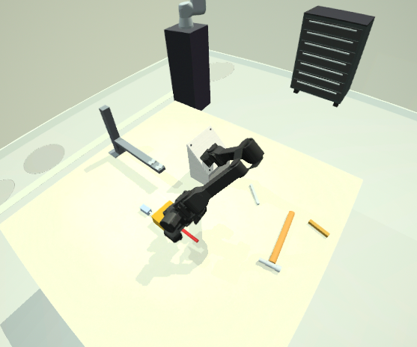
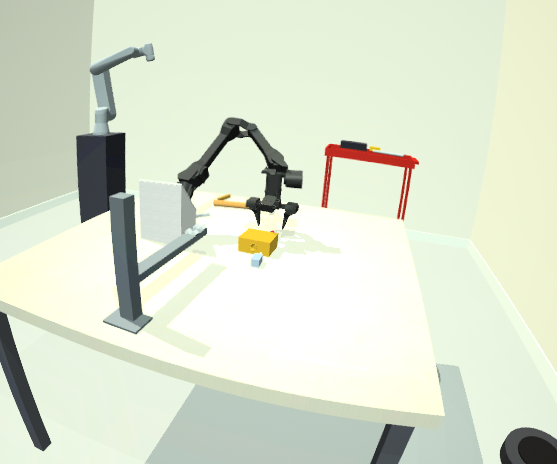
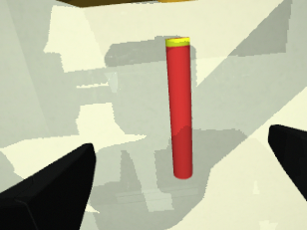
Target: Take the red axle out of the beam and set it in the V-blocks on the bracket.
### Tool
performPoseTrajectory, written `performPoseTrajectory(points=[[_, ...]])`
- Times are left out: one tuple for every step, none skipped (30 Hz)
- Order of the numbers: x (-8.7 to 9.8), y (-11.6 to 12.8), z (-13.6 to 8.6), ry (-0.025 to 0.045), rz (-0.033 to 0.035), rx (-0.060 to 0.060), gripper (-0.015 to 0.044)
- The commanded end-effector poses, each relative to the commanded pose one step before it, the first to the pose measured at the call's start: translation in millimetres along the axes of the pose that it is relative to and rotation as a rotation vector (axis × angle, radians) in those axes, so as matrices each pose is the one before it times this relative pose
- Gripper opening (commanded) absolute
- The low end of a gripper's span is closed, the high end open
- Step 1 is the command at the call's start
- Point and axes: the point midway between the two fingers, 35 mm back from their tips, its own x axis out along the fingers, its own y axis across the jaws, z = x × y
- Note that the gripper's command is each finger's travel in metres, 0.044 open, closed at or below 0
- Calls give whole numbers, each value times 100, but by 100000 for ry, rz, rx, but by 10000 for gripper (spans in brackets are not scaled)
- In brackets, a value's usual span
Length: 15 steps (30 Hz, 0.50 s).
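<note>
With its fingertips pointing down and spread apart, the hand [image 1: 172,224] [image 2: 271,226] [image 3: 181,142] is hovering above the bench [image 1: 235,299] [image 2: 279,320] [image 3: 249,208], nothing gripped. Wrist cam shows basically the whole red axle [image 1: 190,235] [image 3: 181,109], yellow-tipped, lying outside the yellow beam [image 1: 160,215] [image 2: 257,242] [image 3: 100,2]; exterior barely catches it.

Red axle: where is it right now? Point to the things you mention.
In the wrist view, the red axle [image 1: 190,235] [image 3: 180,109] lies right of centre, between the open gripper's [image 3: 181,139] spread fingers but ungripped, its yellow-banded end toward the yellow block [image 1: 161,215] [image 2: 257,242].
</note>
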Motion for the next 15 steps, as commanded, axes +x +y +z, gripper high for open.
performPoseTrajectory(points=[[836,-205,173,-346,-819,945,440],[163,-2,-2,8,0,1,440],[163,-3,-2,9,0,1,440],[163,-4,-3,11,0,1,440],[162,-5,-3,12,0,1,440],[162,-6,-3,13,0,2,440],[162,-7,-4,15,0,2,440],[162,-8,-4,16,0,2,440],[162,-9,-4,18,0,2,440],[161,-10,-5,19,0,2,440],[161,-11,-5,20,-1,3,440],[161,-12,-5,22,-1,3,440],[161,-13,-6,23,-1,3,440],[160,-14,-6,24,-1,3,440],[160,-15,-6,26,-1,4,440]])
